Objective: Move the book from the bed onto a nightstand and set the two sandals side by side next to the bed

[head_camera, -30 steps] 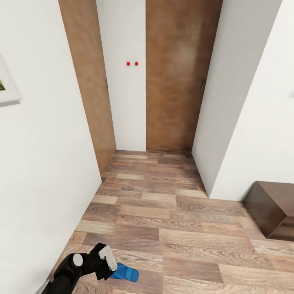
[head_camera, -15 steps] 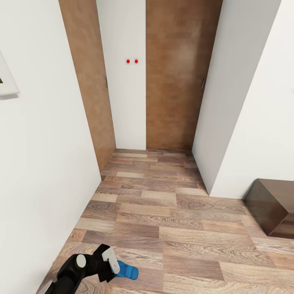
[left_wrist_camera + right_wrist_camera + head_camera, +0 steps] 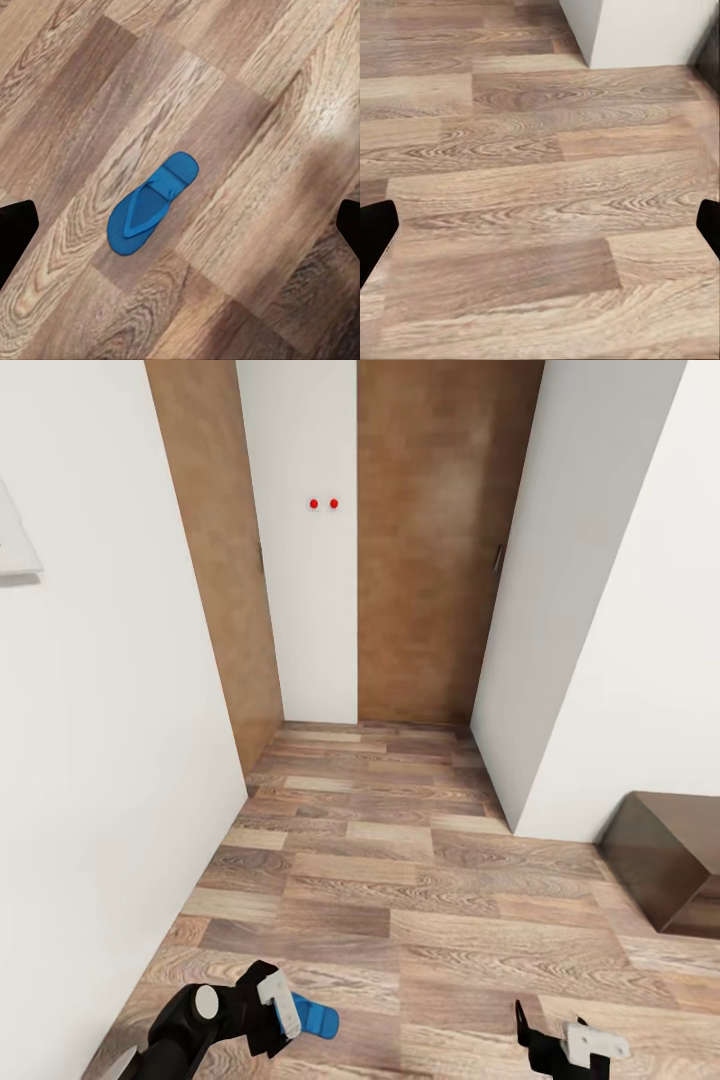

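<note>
The left tool [image 3: 275,1008] hangs released above one blue sandal [image 3: 150,204] lying flat on the near floor [image 3: 420,880], probably to grasp it. The right tool [image 3: 565,1045] is released too.

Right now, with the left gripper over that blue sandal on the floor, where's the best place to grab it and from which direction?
Probably from straight above. The sandal lies flat, sole down, on the wood floor, with the open left gripper over it. Pinching across the narrower middle, near the strap, looks best, one finger at each long edge, since the flat shape offers little else to hold.
</note>
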Available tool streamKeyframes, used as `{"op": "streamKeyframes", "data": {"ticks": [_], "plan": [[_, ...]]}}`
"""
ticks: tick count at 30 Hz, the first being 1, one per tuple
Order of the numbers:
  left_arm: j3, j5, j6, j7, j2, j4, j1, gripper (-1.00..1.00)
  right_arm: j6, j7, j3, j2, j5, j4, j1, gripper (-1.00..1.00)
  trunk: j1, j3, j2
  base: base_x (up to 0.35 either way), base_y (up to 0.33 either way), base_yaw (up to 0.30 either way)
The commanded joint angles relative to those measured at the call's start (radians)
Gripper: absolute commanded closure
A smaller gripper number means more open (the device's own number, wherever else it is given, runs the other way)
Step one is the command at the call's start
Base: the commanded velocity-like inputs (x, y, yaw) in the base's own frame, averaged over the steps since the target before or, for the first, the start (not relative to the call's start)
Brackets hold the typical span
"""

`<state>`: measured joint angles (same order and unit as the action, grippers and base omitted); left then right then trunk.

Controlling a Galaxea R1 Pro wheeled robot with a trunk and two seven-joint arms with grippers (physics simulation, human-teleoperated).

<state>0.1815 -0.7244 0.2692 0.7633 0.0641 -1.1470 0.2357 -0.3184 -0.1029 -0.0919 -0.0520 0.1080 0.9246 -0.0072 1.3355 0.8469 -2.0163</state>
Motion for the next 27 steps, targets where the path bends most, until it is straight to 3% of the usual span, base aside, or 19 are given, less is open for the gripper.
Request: {"op": "streamKeyframes", "data": {"ticks": [1, 6, 27], "plan": [[0.002, -0.003, 0.007, 0.004, 0.001, -0.002, 0.001, -1.0, -0.009, 0.002, 0.001, -0.003, 0.031, 0.003, 0.0, -1.0, 0.004, 0.004, -0.008, 0.0, 0.0, 0.0], [0.001, -0.002, 0.007, 0.004, 0.001, -0.003, 0.001, -1.0, -0.023, -0.002, -0.009, -0.01, 0.063, 0.031, 0.0, -1.0, 0.011, 0.01, -0.022, 0.0, 0.0, 0.0], [0.001, -0.001, 0.005, -0.003, 0.001, -0.003, 0.001, -1.0, -0.03, -0.002, -0.011, -0.008, 0.067, 0.03, 0.0, -1.0, 0.011, 0.019, -0.022, 0.0, 0.0, 0.0]]}}
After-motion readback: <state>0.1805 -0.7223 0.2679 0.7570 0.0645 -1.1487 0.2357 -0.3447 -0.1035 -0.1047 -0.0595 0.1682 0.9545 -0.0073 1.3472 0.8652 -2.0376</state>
